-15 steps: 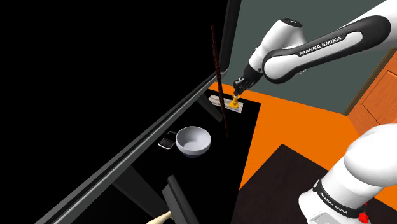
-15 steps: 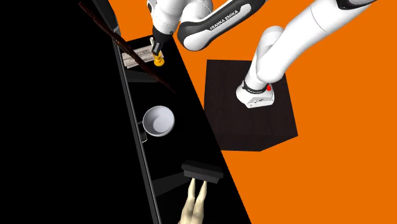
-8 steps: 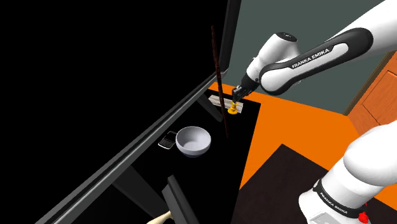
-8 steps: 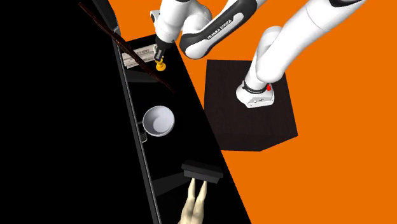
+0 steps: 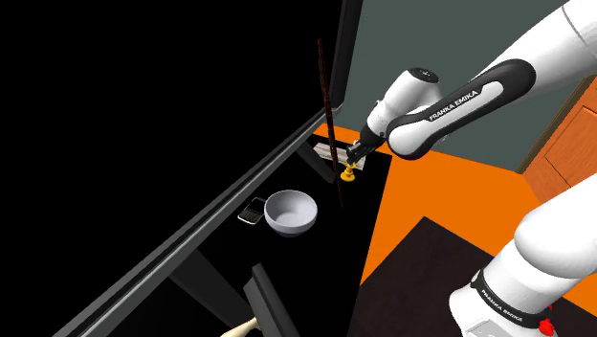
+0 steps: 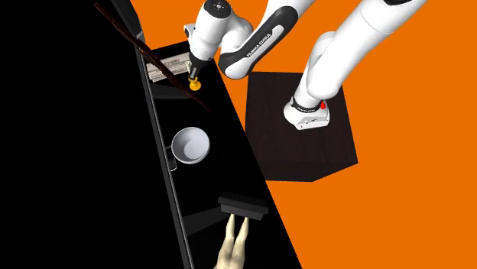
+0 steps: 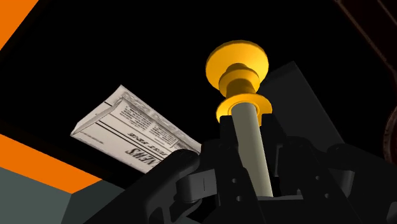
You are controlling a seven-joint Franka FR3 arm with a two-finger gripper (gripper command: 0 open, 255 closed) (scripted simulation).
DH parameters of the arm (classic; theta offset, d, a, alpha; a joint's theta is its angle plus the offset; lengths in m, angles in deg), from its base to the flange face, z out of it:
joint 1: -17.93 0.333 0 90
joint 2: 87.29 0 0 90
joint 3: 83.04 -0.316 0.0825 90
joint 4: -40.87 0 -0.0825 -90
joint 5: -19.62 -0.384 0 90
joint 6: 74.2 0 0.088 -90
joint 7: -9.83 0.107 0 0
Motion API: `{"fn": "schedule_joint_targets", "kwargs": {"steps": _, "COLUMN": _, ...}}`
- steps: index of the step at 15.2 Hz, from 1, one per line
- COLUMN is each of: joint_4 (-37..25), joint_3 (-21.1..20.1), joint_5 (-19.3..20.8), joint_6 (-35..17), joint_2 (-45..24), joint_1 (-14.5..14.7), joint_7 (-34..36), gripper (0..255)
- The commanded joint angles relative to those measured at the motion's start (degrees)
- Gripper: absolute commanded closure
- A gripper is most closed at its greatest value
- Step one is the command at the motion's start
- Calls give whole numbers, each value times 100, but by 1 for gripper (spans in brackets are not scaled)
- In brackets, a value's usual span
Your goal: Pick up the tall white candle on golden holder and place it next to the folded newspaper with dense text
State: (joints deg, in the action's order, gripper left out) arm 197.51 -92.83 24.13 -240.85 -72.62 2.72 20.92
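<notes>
- The gripper [image 7: 248, 130] is clamped on the white candle [image 7: 253, 162], so the pick-up looks done.
- Beyond the fingers, the candle's golden holder [image 7: 238, 70] hangs just beside the folded newspaper [image 7: 137, 130].
- Probably left to do: set it down upright beside the paper and release. Whether the base already rests on anything cannot be told.

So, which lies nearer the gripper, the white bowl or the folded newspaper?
The folded newspaper, right beside the gripper and its candle; the white bowl sits well apart.
</notes>
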Motion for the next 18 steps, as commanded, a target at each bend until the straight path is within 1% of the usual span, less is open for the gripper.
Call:
{"fn": "schedule_joint_targets", "kwargs": {"steps": 1, "joint_4": 51, "joint_3": -75, "joint_5": 112, "joint_6": -226, "joint_2": -171, "joint_1": -90, "joint_7": 100, "gripper": 255}}
{"fn": "schedule_joint_targets", "kwargs": {"steps": 2, "joint_4": 66, "joint_3": -109, "joint_5": 167, "joint_6": -311, "joint_2": -242, "joint_1": -135, "joint_7": 145, "gripper": 255}}
{"fn": "schedule_joint_targets", "kwargs": {"steps": 9, "joint_4": 66, "joint_3": -109, "joint_5": 167, "joint_6": -311, "joint_2": -242, "joint_1": -134, "joint_7": 145, "gripper": 255}}
{"fn": "schedule_joint_targets", "kwargs": {"steps": 10, "joint_4": 66, "joint_3": -109, "joint_5": 167, "joint_6": -311, "joint_2": -242, "joint_1": -134, "joint_7": 145, "gripper": 0}}
{"fn": "schedule_joint_targets", "kwargs": {"steps": 15, "joint_4": 66, "joint_3": -109, "joint_5": 167, "joint_6": -311, "joint_2": -241, "joint_1": -134, "joint_7": 145, "gripper": 0}}
{"fn": "schedule_joint_targets", "kwargs": {"steps": 16, "joint_4": 120, "joint_3": -18, "joint_5": 3, "joint_6": -85, "joint_2": 39, "joint_1": 0, "joint_7": 23, "gripper": 0}}
{"fn": "schedule_joint_targets", "kwargs": {"steps": 18, "joint_4": 196, "joint_3": 116, "joint_5": -199, "joint_6": 390, "joint_2": 588, "joint_1": 195, "joint_7": -125, "gripper": 0}}
